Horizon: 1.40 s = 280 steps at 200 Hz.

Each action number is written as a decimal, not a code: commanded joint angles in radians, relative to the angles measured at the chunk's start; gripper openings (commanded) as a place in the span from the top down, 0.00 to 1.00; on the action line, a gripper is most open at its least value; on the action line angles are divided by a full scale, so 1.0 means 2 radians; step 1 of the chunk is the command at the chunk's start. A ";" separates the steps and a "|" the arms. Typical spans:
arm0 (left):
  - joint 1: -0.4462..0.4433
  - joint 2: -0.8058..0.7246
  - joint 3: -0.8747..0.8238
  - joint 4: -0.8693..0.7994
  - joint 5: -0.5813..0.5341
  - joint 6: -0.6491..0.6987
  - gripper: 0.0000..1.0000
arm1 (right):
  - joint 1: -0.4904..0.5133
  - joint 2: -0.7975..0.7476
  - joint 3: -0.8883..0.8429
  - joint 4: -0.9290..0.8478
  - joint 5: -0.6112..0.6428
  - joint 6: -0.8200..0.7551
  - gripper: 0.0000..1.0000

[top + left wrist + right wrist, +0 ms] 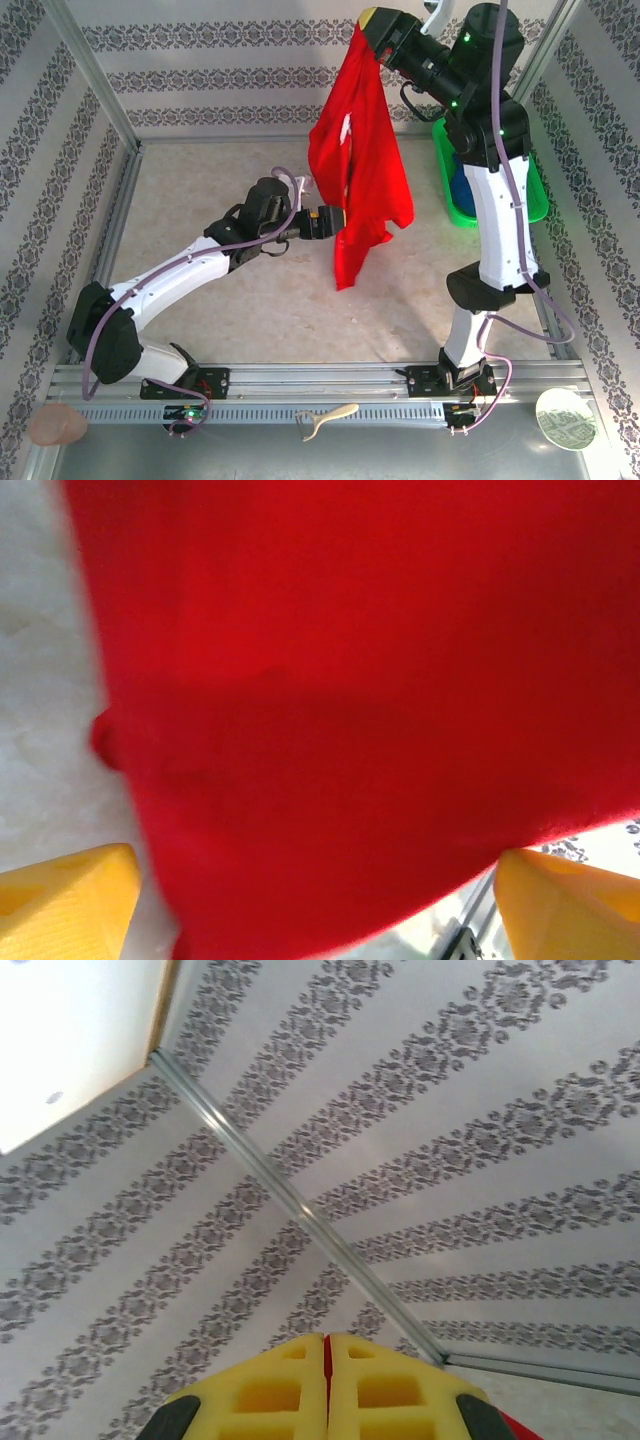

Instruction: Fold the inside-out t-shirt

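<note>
the shirt (pixel 358 170) hangs with its long axis vertical from the right gripper (pixel 370 20), which is pinched tight on its top edge, high over the table (pixel 250 300). the left gripper (pixel 338 222) faces the shirt's lower left side, fingers spread wide and holding nothing, with cloth just ahead. it looks the nearer one for the hem.

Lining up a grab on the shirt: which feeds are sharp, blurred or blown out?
Top external: sharp, evenly lit t-shirt. Left wrist: its cloth blurred, darker shadow across the lower half. Right wrist: wallpaper crisp, top-left corner blown out.
</note>
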 commanded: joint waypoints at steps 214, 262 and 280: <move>0.021 -0.079 -0.050 -0.144 -0.079 0.207 0.01 | -0.029 -0.328 -0.826 0.292 -0.106 0.012 1.00; -0.013 -0.013 -0.044 -0.163 -0.122 0.270 0.02 | -0.043 -0.340 -0.838 0.294 -0.112 0.017 1.00; -0.019 0.002 -0.045 -0.154 -0.140 0.274 0.02 | -0.046 -0.343 -0.839 0.294 -0.116 0.020 1.00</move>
